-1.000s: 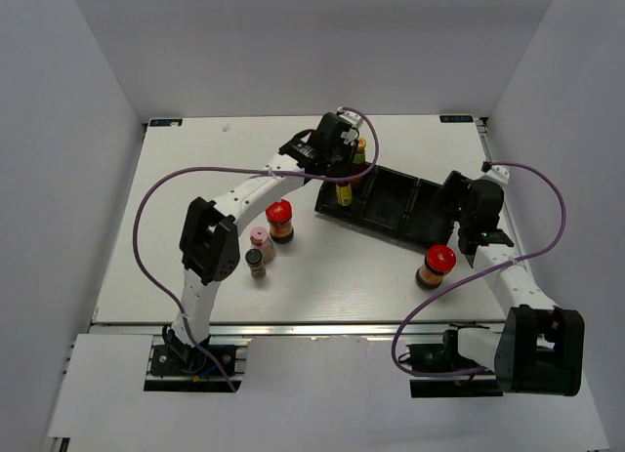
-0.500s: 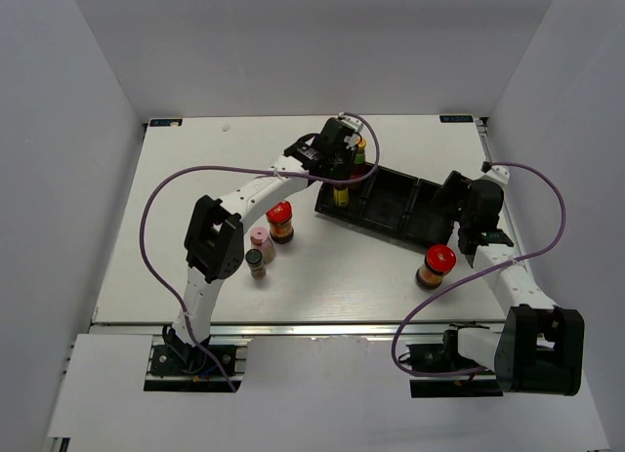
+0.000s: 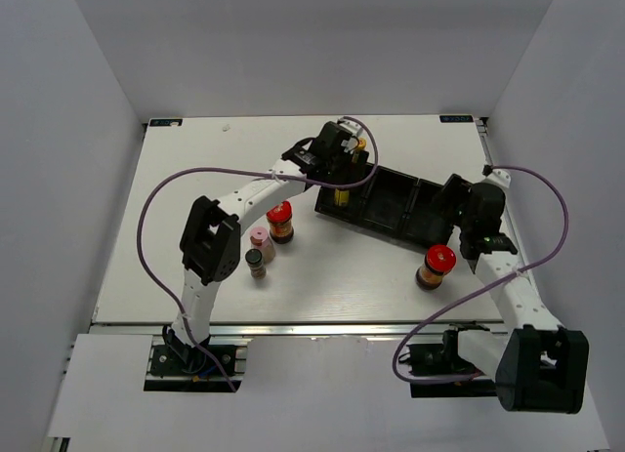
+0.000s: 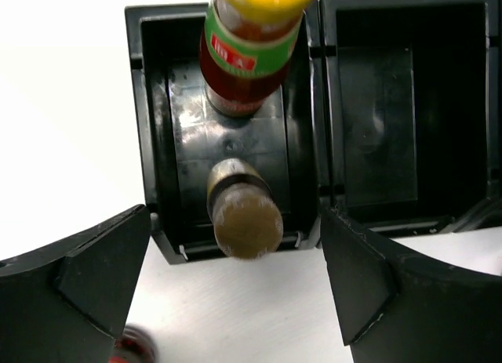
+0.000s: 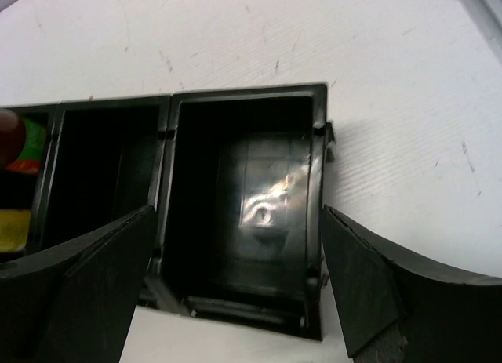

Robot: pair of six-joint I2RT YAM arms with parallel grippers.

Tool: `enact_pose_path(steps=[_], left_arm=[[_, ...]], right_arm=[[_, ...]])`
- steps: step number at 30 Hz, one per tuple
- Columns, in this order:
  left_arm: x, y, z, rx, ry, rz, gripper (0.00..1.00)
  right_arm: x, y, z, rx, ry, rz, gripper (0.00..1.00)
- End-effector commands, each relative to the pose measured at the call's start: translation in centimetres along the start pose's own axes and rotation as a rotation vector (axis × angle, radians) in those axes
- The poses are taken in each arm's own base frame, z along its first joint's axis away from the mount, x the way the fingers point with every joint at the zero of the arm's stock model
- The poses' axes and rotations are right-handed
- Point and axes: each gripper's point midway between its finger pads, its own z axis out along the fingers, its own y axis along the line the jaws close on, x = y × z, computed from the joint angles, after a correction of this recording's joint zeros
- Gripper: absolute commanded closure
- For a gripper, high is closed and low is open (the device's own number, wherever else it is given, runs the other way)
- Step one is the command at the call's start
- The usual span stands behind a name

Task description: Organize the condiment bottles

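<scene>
My left gripper (image 3: pixel 344 169) hangs open over the left end compartment of the black tray (image 3: pixel 395 218). In the left wrist view its jaws (image 4: pixel 235 230) stand wide apart on either side of a slim yellow-capped bottle (image 4: pixel 245 219) that stands in that compartment, just released. A second yellow-capped bottle (image 4: pixel 252 41) with a red and green label stands behind it. On the table to the left are a red-lidded jar (image 3: pixel 280 221), a pink-capped bottle (image 3: pixel 260 242) and a tiny dark-capped jar (image 3: pixel 255 264). Another red-lidded jar (image 3: pixel 436 266) stands near my right gripper (image 3: pixel 457 200), which is open above the tray's empty right end compartment (image 5: pixel 267 198).
The tray's middle compartment (image 4: pixel 392 120) holds nothing. Purple cables (image 3: pixel 156 193) loop over both arms. White walls close in the table on three sides, and the tray lies slantwise at the back right.
My left gripper has opened and let go of the yellow-capped bottle, which now stands in the tray's left compartment. The right arm has shifted slightly, its jaws still open.
</scene>
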Motion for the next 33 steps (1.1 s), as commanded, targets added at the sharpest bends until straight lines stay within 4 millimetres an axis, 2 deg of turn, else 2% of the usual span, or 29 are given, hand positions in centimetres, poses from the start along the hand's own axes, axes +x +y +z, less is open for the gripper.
enact_pose_path(steps=[1, 2, 4, 5, 6, 7, 8, 9, 10, 11, 12, 13, 14, 15, 16, 17, 18, 19, 23, 29, 32, 33], left_arm=[[-4.1, -1.2, -4.6, 0.069, -0.133, -0.001, 0.02], [-3.7, -1.1, -5.4, 0.07, -0.137, -0.004, 0.02], [-3.9, -1.1, -6.5, 0.084, -0.173, -0.017, 0.02], [-3.2, -0.6, -7.7, 0.076, -0.183, -0.022, 0.02], [-3.1, -0.1, -8.4, 0.061, -0.198, -0.031, 0.02], [-3.5, 0.6, -9.0, 0.037, -0.233, -0.041, 0.02], [-4.3, 1.1, -11.1, 0.036, -0.276, -0.049, 0.02], [-3.3, 2.7, -11.0, 0.01, -0.267, -0.08, 0.02], [-3.6, 3.8, -11.6, 0.0, -0.292, -0.113, 0.02], [-3.6, 4.6, -12.1, 0.018, -0.301, -0.139, 0.02], [-3.2, 7.7, -12.7, -0.013, -0.308, -0.213, 0.02], [-3.1, 9.1, -13.0, -0.019, -0.32, -0.251, 0.02], [-2.7, 10.3, -13.1, -0.019, -0.319, -0.279, 0.02], [-2.4, 12.7, -13.7, -0.059, -0.333, -0.323, 0.02], [-1.0, 13.6, -13.2, -0.082, -0.318, -0.34, 0.02], [-0.4, 14.5, -13.3, -0.1, -0.318, -0.355, 0.02], [0.0, 15.8, -13.5, -0.121, -0.321, -0.372, 0.02], [0.8, 16.2, -13.5, -0.126, -0.318, -0.385, 0.02], [1.7, 18.2, -14.0, -0.158, -0.327, -0.418, 0.02], [2.3, 19.6, -13.8, -0.18, -0.318, -0.437, 0.02], [2.8, 20.0, -13.7, -0.19, -0.313, -0.447, 0.02], [2.8, 20.2, -13.7, -0.192, -0.313, -0.448, 0.02]], right_arm=[[-0.9, 1.5, -2.2, -0.007, 0.006, 0.014, 0.11], [-1.0, 2.4, -2.8, -0.019, 0.004, 0.003, 0.1], [-0.9, 1.8, -4.2, 0.036, 0.008, 0.007, 0.11], [-1.3, 2.7, -5.1, 0.022, 0.005, 0.005, 0.11], [-1.3, 2.5, -5.5, 0.052, 0.006, 0.011, 0.11], [-0.1, 2.0, -6.1, 0.084, 0.06, -0.006, 0.11], [0.5, 2.4, -6.6, 0.084, 0.087, -0.022, 0.11], [0.4, 2.4, -7.0, 0.107, 0.089, -0.005, 0.11], [1.5, 2.0, -7.6, 0.128, 0.132, -0.021, 0.11], [2.3, 2.7, -8.0, 0.108, 0.156, -0.039, 0.11], [2.9, 2.6, -8.3, 0.114, 0.178, -0.044, 0.11], [3.6, 2.7, -8.7, 0.122, 0.201, -0.03, 0.11], [4.6, 2.2, -9.3, 0.147, 0.243, -0.047, 0.11], [5.1, 1.7, -9.6, 0.181, 0.252, -0.063, 0.11], [5.3, 1.3, -10.0, 0.21, 0.261, -0.048, 0.11], [6.2, 0.5, -10.6, 0.249, 0.296, -0.076, 0.11], [6.2, -0.1, -10.9, 0.279, 0.296, -0.079, 0.1], [6.4, -0.3, -11.1, 0.292, 0.302, -0.081, 0.11], [6.9, -1.9, -11.8, 0.361, 0.306, -0.104, 0.11], [6.9, -1.2, -11.8, 0.311, 0.323, -0.147, 0.11], [8.0, -1.0, -12.2, 0.287, 0.375, -0.175, 0.11], [8.5, -1.5, -12.6, 0.303, 0.397, -0.187, 0.11]])
